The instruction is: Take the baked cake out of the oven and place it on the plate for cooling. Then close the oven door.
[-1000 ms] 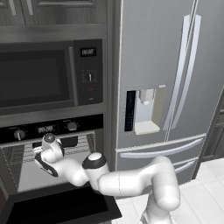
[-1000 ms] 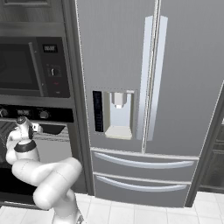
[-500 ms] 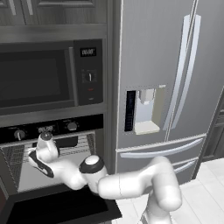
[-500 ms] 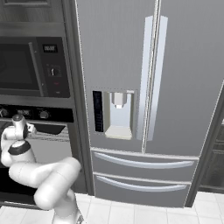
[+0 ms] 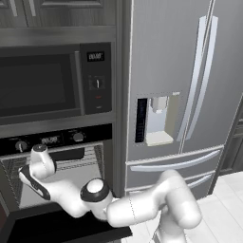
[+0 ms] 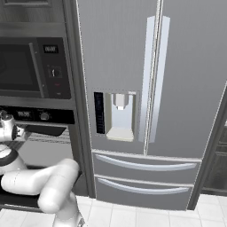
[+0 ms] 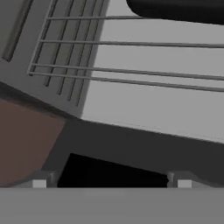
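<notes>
Since a second ago the white arm's wrist has swung further left and lower across the oven (image 5: 57, 161) mouth, while the base cameras have stayed put.

Taking the oven as the landmark: it sits below the microwave (image 5: 47, 83), its control strip showing two round knobs and a small display between them. Its cavity is open, pale grey inside, with wire racks (image 7: 131, 74) running across it and ribbed rack guides on the side wall. The oven door (image 5: 61, 228) hangs dropped down in front of the cavity, a flat black slab at the bottom of the left base view, with the arm's elbow above it.

A dark rounded shape (image 7: 175, 11) sits near the top of the cavity in the hand view, above the racks; what it is cannot be told.

The gripper (image 7: 111, 181) points into the lower part of the oven cavity from just outside its front edge. Its two fingertips (image 7: 40, 181) stand wide apart at the bottom of the hand view, with nothing between them. Beyond them lies the dark front sill of the oven, and to the left of the oven a brown panel (image 7: 26, 144).

To the right of the oven stands a tall steel refrigerator (image 6: 146, 88) with an ice and water dispenser (image 6: 117, 115) in its left door and two drawers below.
</notes>
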